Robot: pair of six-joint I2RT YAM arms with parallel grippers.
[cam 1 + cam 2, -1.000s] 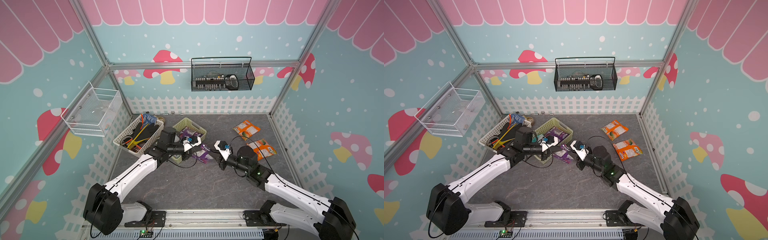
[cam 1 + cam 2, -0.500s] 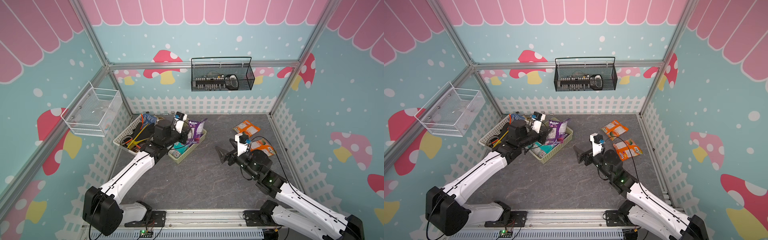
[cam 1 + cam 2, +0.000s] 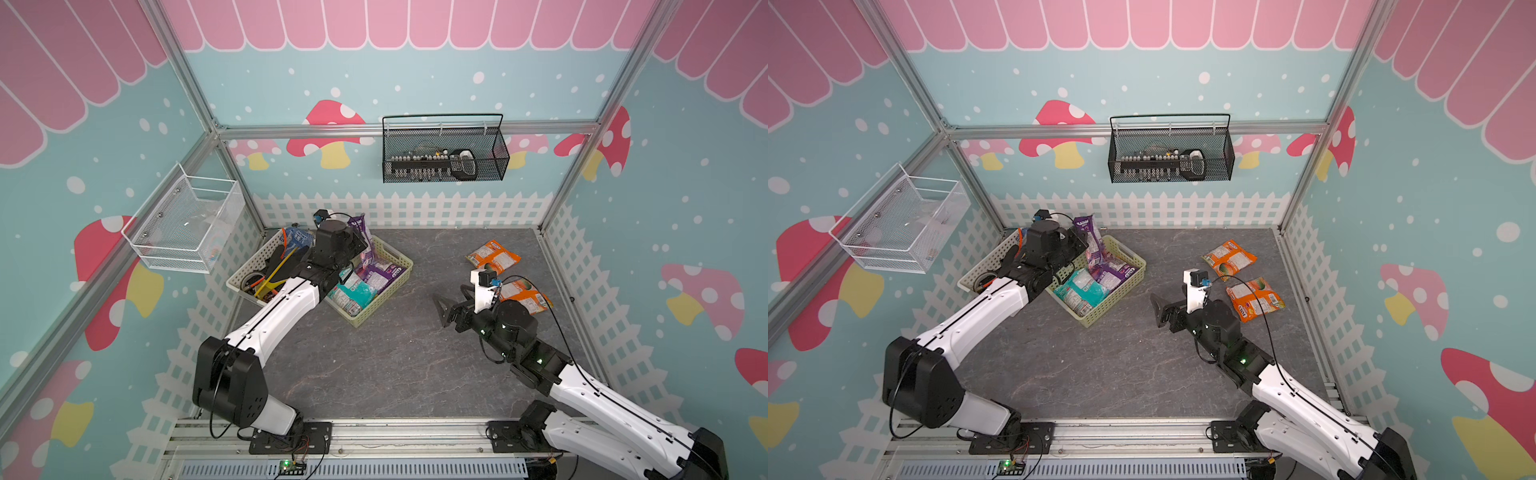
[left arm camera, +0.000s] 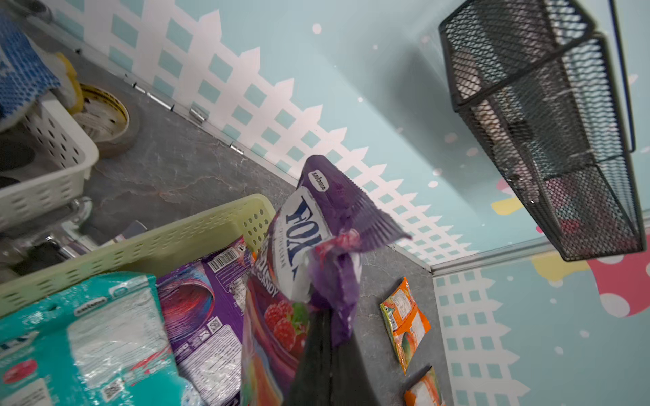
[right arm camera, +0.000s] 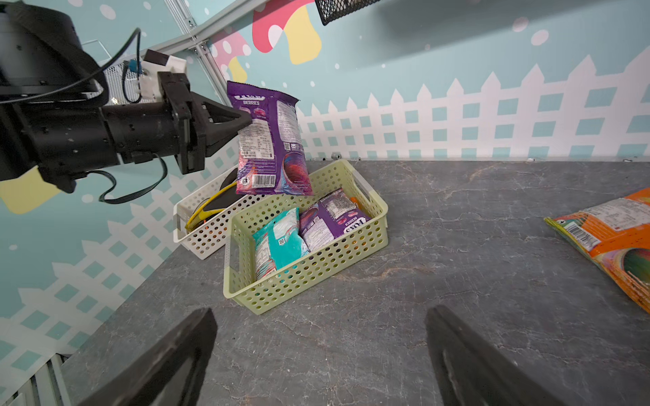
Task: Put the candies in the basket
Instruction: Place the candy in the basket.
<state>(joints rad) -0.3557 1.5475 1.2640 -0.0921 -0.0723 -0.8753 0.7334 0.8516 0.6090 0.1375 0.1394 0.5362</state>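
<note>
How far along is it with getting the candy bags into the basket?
Done: a teal bag and a purple bag lie in the basket. In hand: the left gripper holds a second purple bag above it. Left: two orange bags on the table; right gripper open.

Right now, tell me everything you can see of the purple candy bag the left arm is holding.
The held purple bag is a flat glossy plastic pouch with crimped ends, lettered FOX'S and BERRIES, its back showing printed text and a barcode. It hangs roughly upright, slightly crumpled where the left pincer, shut, pinches its side edge near the top. It is in the air over the far end of the yellow-green basket, its lower end level with the rim; whether it touches the rim cannot be told.
</note>
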